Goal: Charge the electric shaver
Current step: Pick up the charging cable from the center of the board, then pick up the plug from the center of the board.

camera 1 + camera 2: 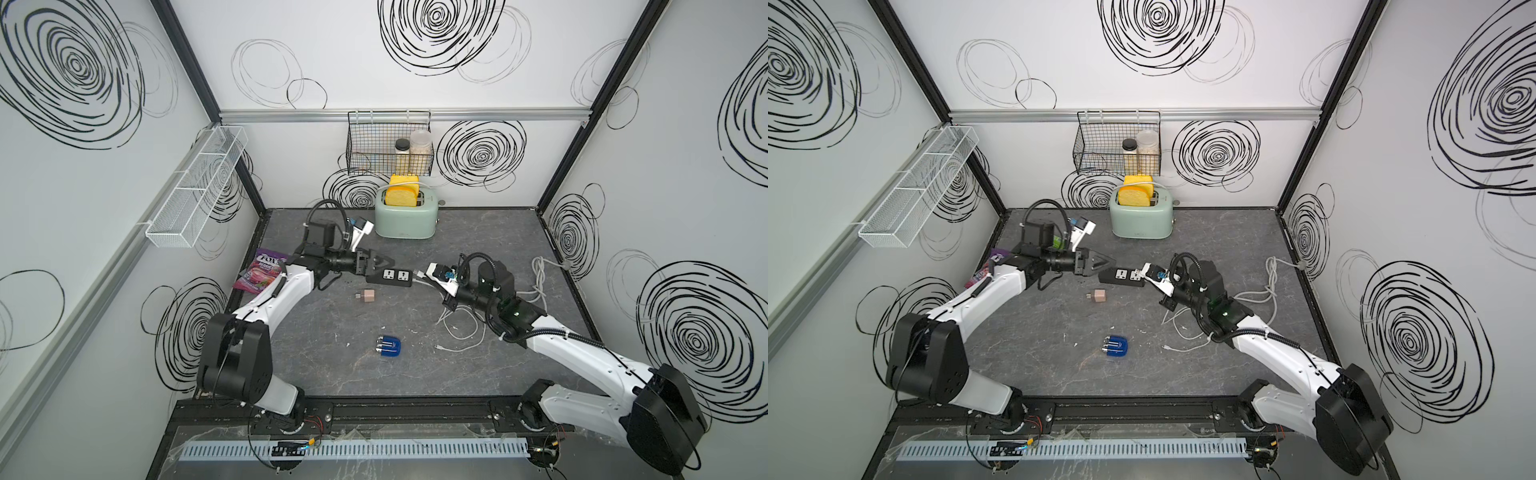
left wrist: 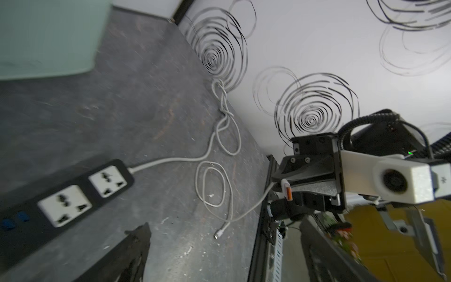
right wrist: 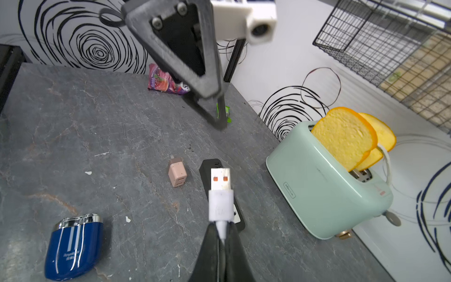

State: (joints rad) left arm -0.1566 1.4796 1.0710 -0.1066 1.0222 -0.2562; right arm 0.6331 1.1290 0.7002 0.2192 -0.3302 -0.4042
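The electric shaver lies well apart from both: right gripper clamps a white USB plug, left gripper stands spread beside the power strip.

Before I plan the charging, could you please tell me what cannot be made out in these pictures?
- The electric shaver: its charging socket shows in no view; too small in both top views.
- The power strip: blurred and cut off by the frame edge in the left wrist view; the USB plug covers much of it in the right wrist view.
- The cable's loose connector: type too small to tell.
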